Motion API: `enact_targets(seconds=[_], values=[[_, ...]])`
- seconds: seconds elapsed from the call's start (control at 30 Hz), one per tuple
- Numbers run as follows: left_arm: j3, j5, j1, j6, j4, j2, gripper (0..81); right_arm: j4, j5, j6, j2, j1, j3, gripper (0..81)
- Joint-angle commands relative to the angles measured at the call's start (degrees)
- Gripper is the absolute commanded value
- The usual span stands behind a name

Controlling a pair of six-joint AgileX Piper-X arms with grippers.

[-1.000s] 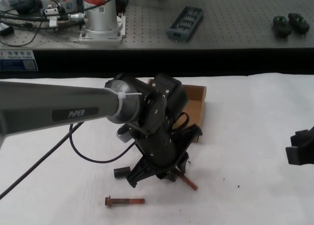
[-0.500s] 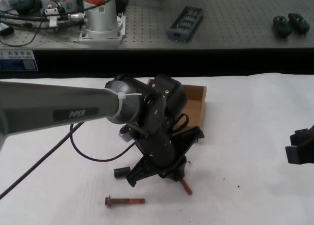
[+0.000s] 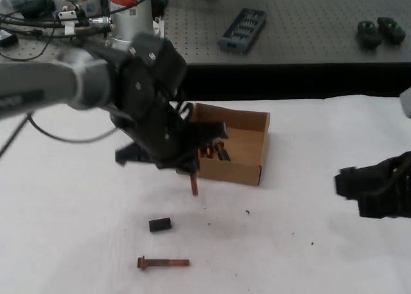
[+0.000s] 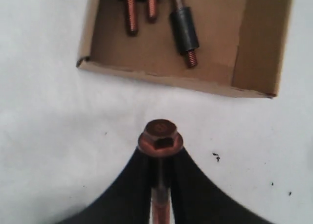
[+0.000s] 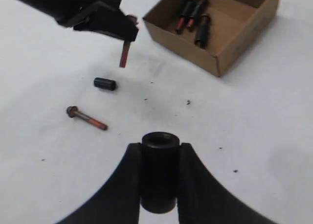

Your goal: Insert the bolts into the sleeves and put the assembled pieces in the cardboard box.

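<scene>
Lifted clear, left tool pinches a bolt; right tool, moved inward, clasps a sleeve.

Bench with cardboard box, sleeve, bolt

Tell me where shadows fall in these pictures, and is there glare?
High view: even light, no glare on the cloth. Right wrist view: a soft shadow on the cloth beyond the sleeve the right end effector holds. Left wrist view: no hard shadow around the bolt.
</scene>
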Motion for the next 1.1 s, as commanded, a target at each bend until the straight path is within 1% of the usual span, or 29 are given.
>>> enact_targets(seconds=[0.0, 0.1, 0.17, 0.2, 0.33, 0.47, 0.53, 0.6, 0.7, 0.77, 0.83, 0.93, 1.07], values=[[0.6, 4.6, 1.4, 13.5, -2.0, -4.2, 5.0, -2.5, -8.2, -0.6, 3.5, -0.4, 0.1, 2.5], [4.5, 8.0, 1.6, 13.4, -7.8, -6.8, 5.0, -8.1, -18.4, -0.5, 8.3, -0.4, 0.1, 2.5], [9.0, 9.0, 1.6, 12.6, -12.1, -9.5, 5.0, -11.4, -22.7, 0.2, 11.2, -0.2, 0.1, 2.5], [11.6, 9.0, 1.6, 12.6, -14.5, -11.2, 5.0, -12.6, -24.0, 0.9, 12.7, -0.2, 0.1, 2.5], [22.8, 9.3, 1.8, 12.7, -25.4, -19.2, 5.0, -16.0, -25.5, 0.8, 17.1, -0.2, 0.1, 2.5], [33.2, 9.4, 1.9, 12.7, -39.1, -26.0, 5.0, -21.4, -31.0, 1.0, 20.8, -0.1, 0.0, 2.5], [37.5, 9.4, 1.9, 12.4, -46.9, -28.7, 4.5, -23.7, -31.8, 1.0, 22.7, 0.8, 0.0, 2.5], [40.0, 11.0, 1.9, 12.1, -51.7, -30.3, 0.4, -25.3, -32.8, 1.1, 24.7, 2.2, 0.0, 2.5], [41.5, 16.7, 1.9, 12.1, -53.0, -31.7, 0.6, -25.8, -33.2, 2.4, 27.0, 5.1, -0.2, 2.5], [41.5, 21.8, 1.9, 12.1, -53.0, -31.7, 0.6, -25.8, -33.2, 2.2, 27.5, 7.2, -0.5, 2.5], [41.5, 24.6, 1.9, 12.1, -53.3, -31.7, 0.6, -25.8, -33.2, 1.5, 27.4, 9.0, -1.1, 2.5], [41.5, 24.8, 1.9, 12.1, -53.3, -32.4, 0.6, -25.7, -32.9, 1.4, 26.5, 11.0, -2.4, 2.5], [41.5, 25.1, 2.4, 13.3, -53.3, -34.6, 0.6, -25.1, -30.7, 0.8, 23.8, 11.7, -2.8, 3.4]])
